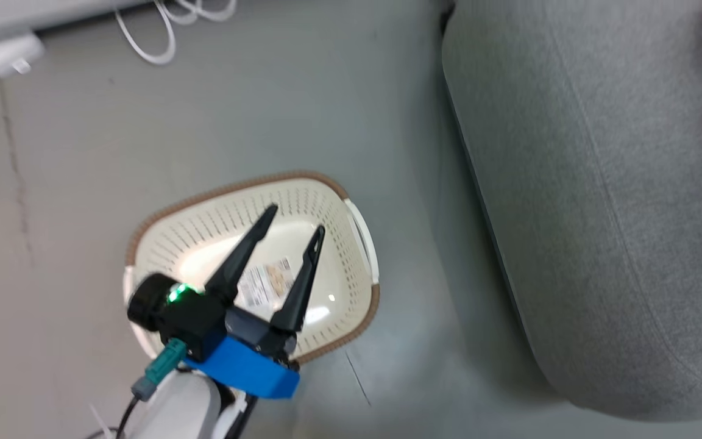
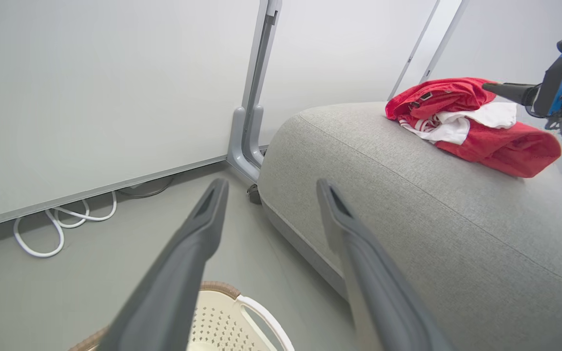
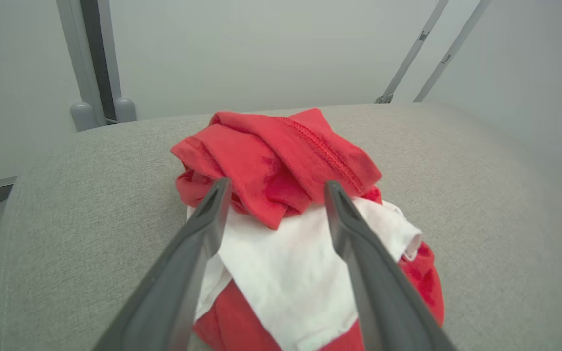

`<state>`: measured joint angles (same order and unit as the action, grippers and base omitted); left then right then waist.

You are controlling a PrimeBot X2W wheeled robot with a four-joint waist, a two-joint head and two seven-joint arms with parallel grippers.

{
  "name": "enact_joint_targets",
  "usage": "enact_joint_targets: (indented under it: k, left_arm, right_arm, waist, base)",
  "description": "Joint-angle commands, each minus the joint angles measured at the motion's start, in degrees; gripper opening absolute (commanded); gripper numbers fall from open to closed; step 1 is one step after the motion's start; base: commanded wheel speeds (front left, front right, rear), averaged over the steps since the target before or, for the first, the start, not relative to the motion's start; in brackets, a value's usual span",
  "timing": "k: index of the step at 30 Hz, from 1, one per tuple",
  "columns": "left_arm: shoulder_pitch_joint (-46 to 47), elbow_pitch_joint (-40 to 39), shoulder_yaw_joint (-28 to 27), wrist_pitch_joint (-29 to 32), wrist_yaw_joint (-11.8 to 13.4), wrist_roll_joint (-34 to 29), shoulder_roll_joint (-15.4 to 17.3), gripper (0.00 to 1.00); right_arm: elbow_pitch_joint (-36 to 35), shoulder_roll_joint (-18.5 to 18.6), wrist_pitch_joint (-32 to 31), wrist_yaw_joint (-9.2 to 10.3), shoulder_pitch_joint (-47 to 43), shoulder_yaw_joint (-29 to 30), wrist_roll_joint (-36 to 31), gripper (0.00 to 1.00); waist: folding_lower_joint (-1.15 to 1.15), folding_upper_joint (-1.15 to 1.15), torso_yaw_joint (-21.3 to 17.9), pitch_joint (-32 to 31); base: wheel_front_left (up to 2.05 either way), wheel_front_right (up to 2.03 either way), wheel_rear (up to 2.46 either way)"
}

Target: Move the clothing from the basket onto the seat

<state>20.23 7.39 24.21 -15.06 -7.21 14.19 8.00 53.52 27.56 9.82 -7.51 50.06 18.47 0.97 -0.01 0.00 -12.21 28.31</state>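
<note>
Head view: the seat [image 1: 601, 183], a grey woven cushion, is the reference for all positions. The basket [image 1: 326, 201] stands on the floor beside the seat, apart from its rounded edge, and a printed label [image 1: 265, 281] lies on the basket's bottom. The left gripper [image 1: 297, 219] hangs off the seat, over the basket. Its two dark fingers are spread wide, with nothing between them.

Left wrist view: the clothing [image 2: 500, 141] lies in one heap on top of the seat, toward the side away from the basket, with red folds over a white layer. The right gripper [image 2: 488, 87] reaches the heap from that same side of the seat.

Right wrist view: the right gripper's fingers [image 3: 203, 234] are parted wide, with the red folds reaching past both, and hold nothing. Whether the tips touch the fabric cannot be told.

A white cable [image 2: 61, 229] lies looped on the floor along the wall panel [image 2: 90, 97], well apart from the seat.
</note>
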Motion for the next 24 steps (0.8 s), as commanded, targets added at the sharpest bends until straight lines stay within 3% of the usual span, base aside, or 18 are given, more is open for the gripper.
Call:
enact_joint_targets:
  k: [1,7,13,20,24]
  left_arm:
    - [-2.35,0.89,-0.47,-0.17,-0.13,0.47,-0.45,1.00]
    - [-8.59,3.86,-2.36,-0.17,-0.26,2.91,-2.34,1.00]
    - [-13.47,5.92,-5.10,-0.17,-0.29,3.09,-3.00,1.00]
    - [-16.27,7.87,-8.96,-0.17,-0.29,3.09,-3.19,1.00]
    - [-17.01,8.73,-10.61,-0.17,-0.30,3.34,-3.21,1.00]
  right_arm:
    - [-0.86,-0.24,0.47,0.03,-2.93,-1.01,0.88,1.00]
    - [-9.32,-2.65,0.21,0.04,-13.33,-6.14,3.61,1.00]
    - [-24.56,-5.93,-3.23,0.04,-26.36,-8.21,5.85,1.00]
    - [-46.21,-14.17,-8.73,0.04,-42.26,-6.27,3.26,1.00]
    - [-53.89,-19.07,-10.37,0.04,-48.97,-5.96,1.24,1.00]
  waist:
    - [0.01,0.00,3.37,-8.09]
    - [0.01,0.00,5.83,-18.32]
    - [0.01,0.00,8.97,-25.13]
    - [0.01,0.00,12.61,-28.77]
    - [0.01,0.00,14.66,-29.73]
  base:
    - [0.00,0.00,0.00]
    - [0.00,0.00,0.00]
    - [0.00,0.00,0.00]
    - [0.00,0.00,0.00]
    - [0.00,0.00,0.00]
